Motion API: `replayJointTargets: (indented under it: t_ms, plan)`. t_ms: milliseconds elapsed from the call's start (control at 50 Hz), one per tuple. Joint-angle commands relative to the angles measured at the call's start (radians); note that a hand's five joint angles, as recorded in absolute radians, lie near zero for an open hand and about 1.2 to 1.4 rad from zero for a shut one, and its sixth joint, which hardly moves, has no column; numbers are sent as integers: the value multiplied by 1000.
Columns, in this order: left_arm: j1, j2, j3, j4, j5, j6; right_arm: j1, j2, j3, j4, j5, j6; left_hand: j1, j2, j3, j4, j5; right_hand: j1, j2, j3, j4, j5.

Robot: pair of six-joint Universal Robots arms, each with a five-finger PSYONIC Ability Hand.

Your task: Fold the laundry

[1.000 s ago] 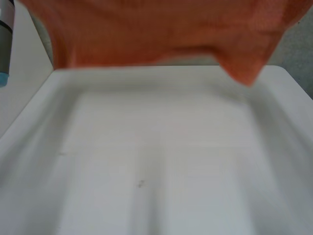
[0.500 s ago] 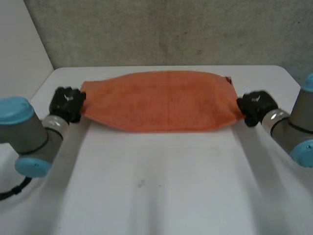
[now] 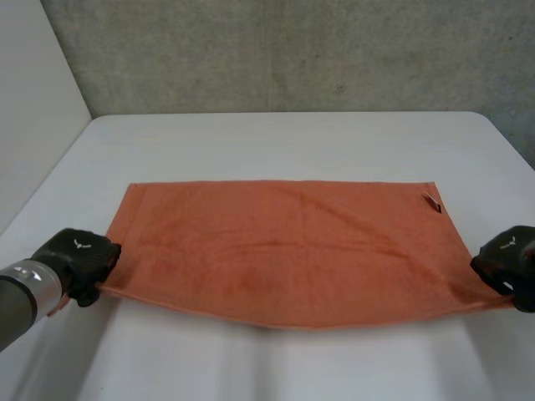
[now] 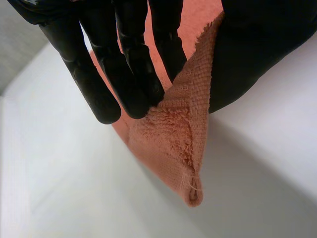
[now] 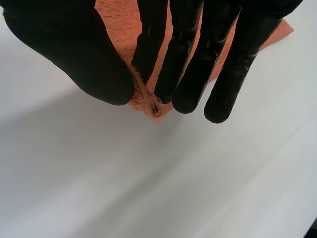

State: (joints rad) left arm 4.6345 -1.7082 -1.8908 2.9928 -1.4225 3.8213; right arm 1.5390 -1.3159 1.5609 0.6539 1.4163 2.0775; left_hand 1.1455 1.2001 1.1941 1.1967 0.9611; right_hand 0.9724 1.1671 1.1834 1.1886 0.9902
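**While the black left hand (image 3: 79, 263) and the black right hand (image 3: 510, 267) pinch its near corners, an orange terry-cloth towel (image 3: 284, 251) lies spread on the white table (image 3: 292, 142)**

As the head view shows it, the towel lies open and nearly flat in the middle of the table, its long sides running from the robot's left to its right. The far edge is straight and rests on the tabletop, with a small tag (image 3: 432, 203) sticking out close to the far right corner. The near edge bows in a shallow curve between the two hands, and soft creases cross the middle of the cloth.

The left hand sits at the towel's near left corner, at the end of a grey forearm (image 3: 21, 292). In its own wrist view, its fingers (image 4: 133, 74) press close together on one face of the cloth and the thumb (image 4: 257, 54) presses on the other, so the corner is clamped between them. The tip of that corner hangs free past the fingertips, above the table.

The right hand sits at the near right corner. In its wrist view, the thumb (image 5: 84, 59) and the finger next to it squeeze the very tip of the corner, while the other fingers (image 5: 185, 64) lie straight and side by side over the cloth, orange showing in the gaps between them.

Beyond the table's far edge stands a rough grey wall (image 3: 292, 50).
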Motion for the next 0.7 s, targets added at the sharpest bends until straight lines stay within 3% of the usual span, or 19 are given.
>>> replayJointTargets:
  t_ms: [20, 180, 260, 480, 700]
  plan:
    - [-2, -7, 44, 49, 19, 14, -8, 26, 1, -98, 1, -11, 251, 196, 202, 200, 261, 424, 229, 213, 208, 232]
    - [-59, -239, 260, 297, 8, 6, 90, 207, -169, -336, 10, 153, 251, 196, 202, 200, 261, 424, 229, 213, 208, 232]
    - [-94, -382, 402, 366, -4, 14, 141, 366, -324, -480, 12, 248, 251, 196, 202, 200, 261, 424, 229, 213, 208, 232]
    - [-122, -689, 763, 403, -19, 18, 211, 619, -605, -741, 65, 314, 251, 196, 202, 200, 261, 424, 229, 213, 208, 232]
    - [-129, -781, 835, 431, -18, 20, 225, 728, -726, -754, 73, 316, 251, 196, 202, 200, 261, 424, 229, 213, 208, 232]
